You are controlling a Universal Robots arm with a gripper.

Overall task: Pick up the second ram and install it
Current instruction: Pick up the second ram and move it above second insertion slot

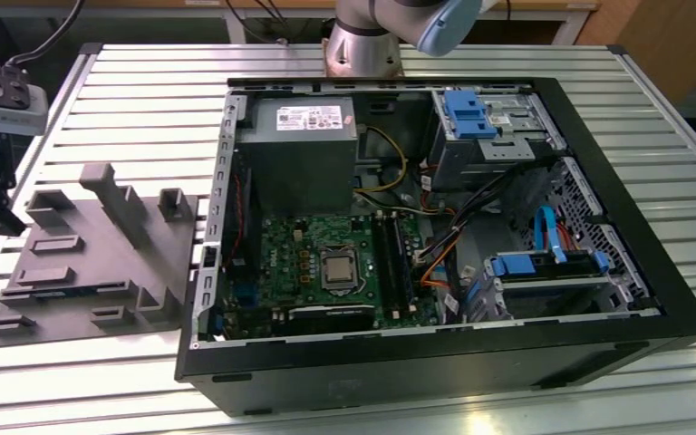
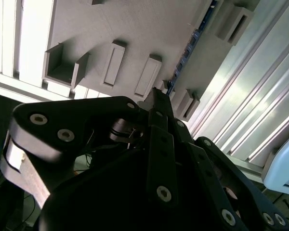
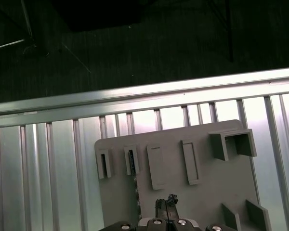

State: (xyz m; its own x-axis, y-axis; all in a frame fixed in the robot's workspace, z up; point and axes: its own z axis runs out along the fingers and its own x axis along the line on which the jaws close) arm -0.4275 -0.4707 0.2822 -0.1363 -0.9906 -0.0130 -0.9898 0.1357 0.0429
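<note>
The tool [image 3: 166, 203] hangs over the grey fixture plate [image 3: 207, 192], its fingers drawn together.
Just beside its tips, a thin dark strip stands on edge in the plate. This is probably the second ram [image 3: 135, 190], and it is not gripped. The plate lies on the slatted desk [image 3: 48, 168]. Toward the exterior view's right sits the open computer case [image 1: 445, 381] — its motherboard [image 1: 323, 263] exposed.

An open computer case [image 1: 445, 372] lies on a slatted aluminium table [image 1: 142, 82], exposing a grey power supply [image 1: 300, 136] next to a green motherboard [image 1: 278, 258] with its CPU [image 1: 340, 268], while a grey fixture plate [image 1: 82, 263] lies just beside the case, at the exterior view's left.
</note>
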